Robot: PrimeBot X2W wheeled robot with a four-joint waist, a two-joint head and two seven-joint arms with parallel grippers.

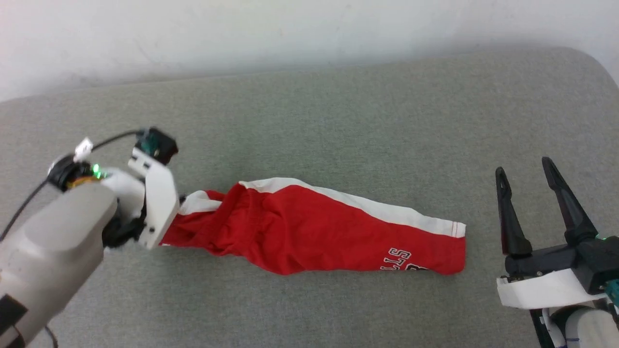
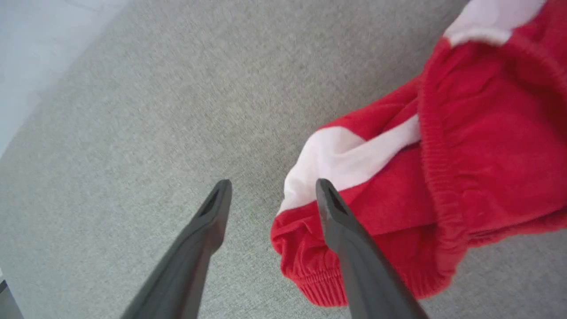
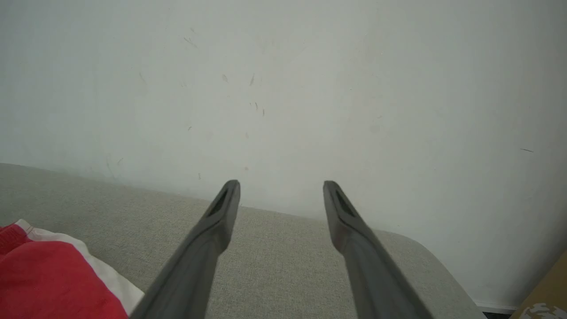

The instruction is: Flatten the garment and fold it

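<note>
- Pale left forearm [image 1: 53,241] sits nearest, at the lower left of the head view, angled in over the bench [image 1: 338,121]. A black cable [image 1: 24,203] loops off its wrist and a small green light [image 1: 96,170] is lit there.
- Left tool [image 2: 272,186]: released, fingers spread wide, nothing clamped. It sits at the left end of the garment [image 1: 314,222]. In the head view a white wrist bracket [image 1: 157,203] hides its fingers.
- Left wrist view: one finger [image 2: 354,257] crosses in front of bunched red cloth, the other lies over bare grey cover. Cannot tell whether either tip touches fabric.
- Garment lies mid-bench, drawn out long from left to right and not yet flat. The left end is gathered and creased, with the ribbed waistband [image 2: 438,177] folded over.
- White stripe [image 1: 367,203] runs along the far edge. White lettering [image 1: 404,261] shows on the near edge by the right end, partly tucked under.
- White-trimmed hem [image 1: 457,229] closes the right end.
- Right tool [image 1: 523,165]: released, fingers apart and empty, pointing away from the robot. It is just right of the hem, clear of the cloth.
- Right wrist view: a corner of the garment shows at lower left, and a pale wall [image 3: 310,88] rises beyond the rounded edge of the bench.
</note>
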